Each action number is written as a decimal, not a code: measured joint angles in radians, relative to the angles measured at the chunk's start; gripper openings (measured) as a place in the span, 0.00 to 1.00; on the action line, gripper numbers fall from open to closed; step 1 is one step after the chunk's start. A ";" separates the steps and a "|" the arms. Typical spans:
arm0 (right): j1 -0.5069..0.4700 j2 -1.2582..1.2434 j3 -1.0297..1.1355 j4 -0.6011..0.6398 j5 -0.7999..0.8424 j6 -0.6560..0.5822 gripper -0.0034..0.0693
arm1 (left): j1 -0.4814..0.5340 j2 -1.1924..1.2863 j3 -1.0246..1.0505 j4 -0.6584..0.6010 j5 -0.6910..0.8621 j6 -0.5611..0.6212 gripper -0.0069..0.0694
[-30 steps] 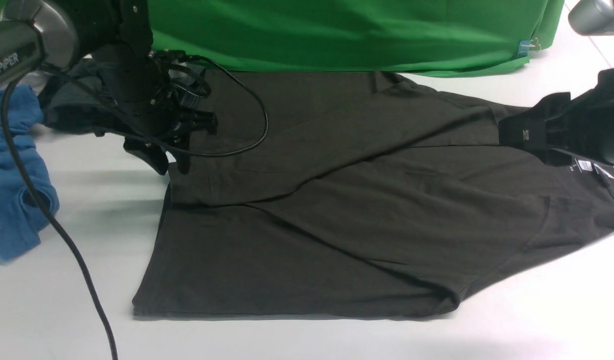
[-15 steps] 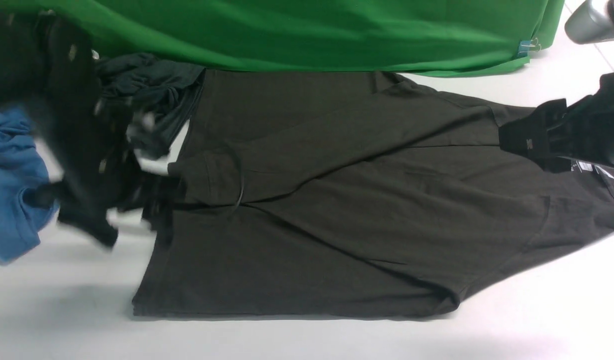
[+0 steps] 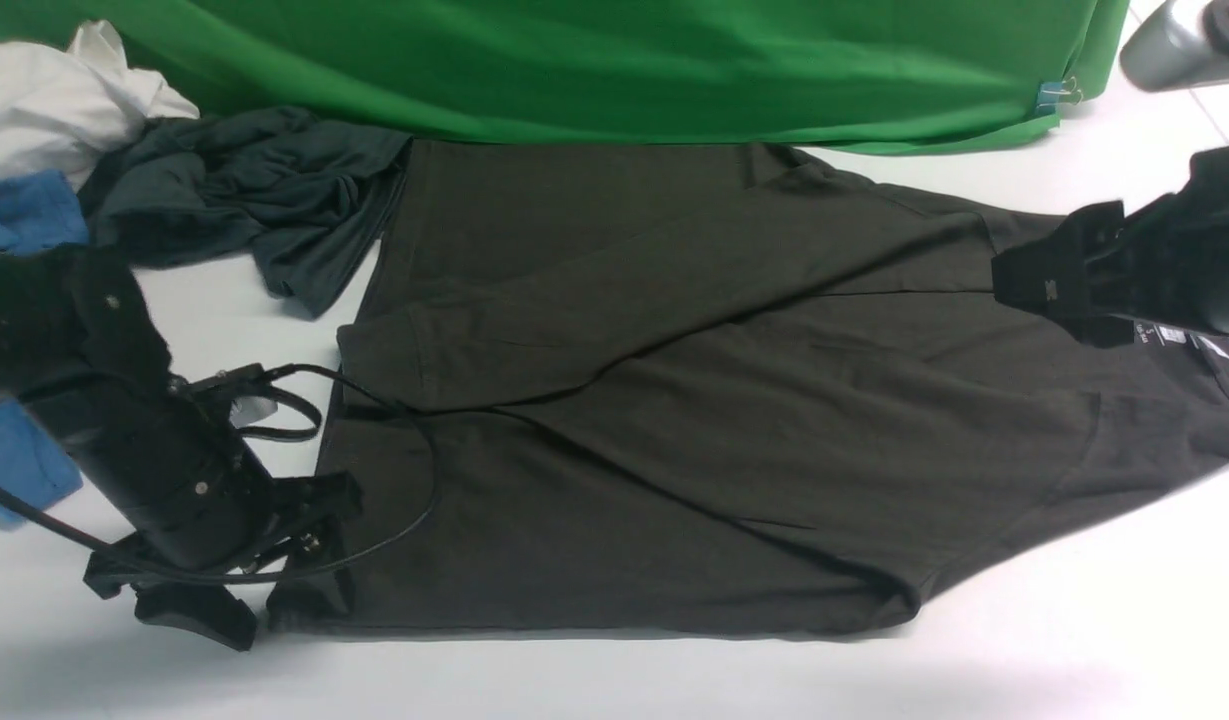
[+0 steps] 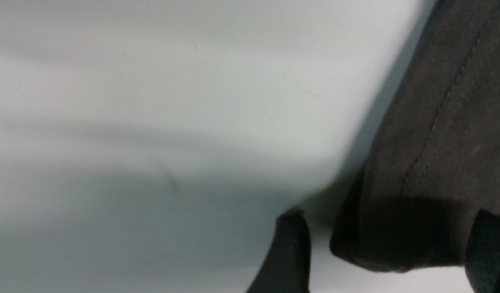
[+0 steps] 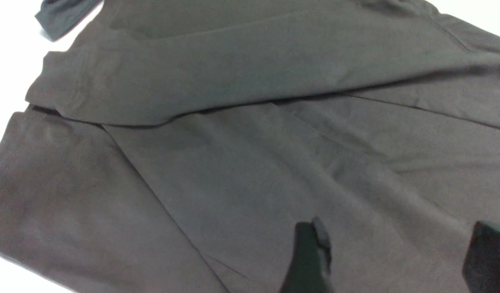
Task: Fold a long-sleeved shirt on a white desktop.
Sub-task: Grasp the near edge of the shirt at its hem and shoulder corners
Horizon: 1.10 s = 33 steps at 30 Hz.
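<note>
Left gripper [image 3: 270,560], jaws spread, has been moved down to the long-sleeved shirt's [image 3: 674,450] near hem corner, seemingly for the next fold.

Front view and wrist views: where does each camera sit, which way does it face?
Front: on the robot's side, facing forward over the long-sleeved shirt; left pincer and right pincer show.
Left wrist: down at white desktop and shirt's hem corner; pincer open.
Right wrist: along the shirt; pincer open.
All share the shirt.

Open white desktop [image 3: 614,680] nearside of the long-sleeved shirt [image 3: 674,420]; dark grey garment [image 3: 254,190] and green cloth [image 3: 674,60] against its far edge.
</note>
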 joint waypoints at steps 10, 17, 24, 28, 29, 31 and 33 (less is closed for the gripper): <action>0.063 0.117 0.029 0.000 0.187 -0.458 0.69 | 0.019 0.010 0.005 -0.104 -0.014 0.136 0.28; 0.174 0.281 0.135 -0.096 0.145 -0.747 0.72 | 0.019 0.010 0.007 -0.108 -0.020 0.146 0.15; 0.190 0.367 0.163 -0.155 0.001 -0.789 0.95 | 0.019 0.010 0.007 -0.109 -0.019 0.147 0.15; 0.190 0.419 0.163 -0.158 -0.055 -0.809 0.90 | 0.019 0.010 0.007 -0.109 -0.019 0.147 0.15; 0.190 0.443 0.163 -0.158 -0.066 -0.816 0.85 | 0.019 0.010 0.007 -0.109 -0.019 0.147 0.15; 0.190 0.469 0.162 -0.157 -0.065 -0.819 0.78 | 0.019 0.010 0.007 -0.109 -0.018 0.147 0.15; 0.190 0.489 0.154 -0.148 -0.064 -0.822 0.59 | 0.019 0.011 0.007 -0.109 -0.021 0.147 0.15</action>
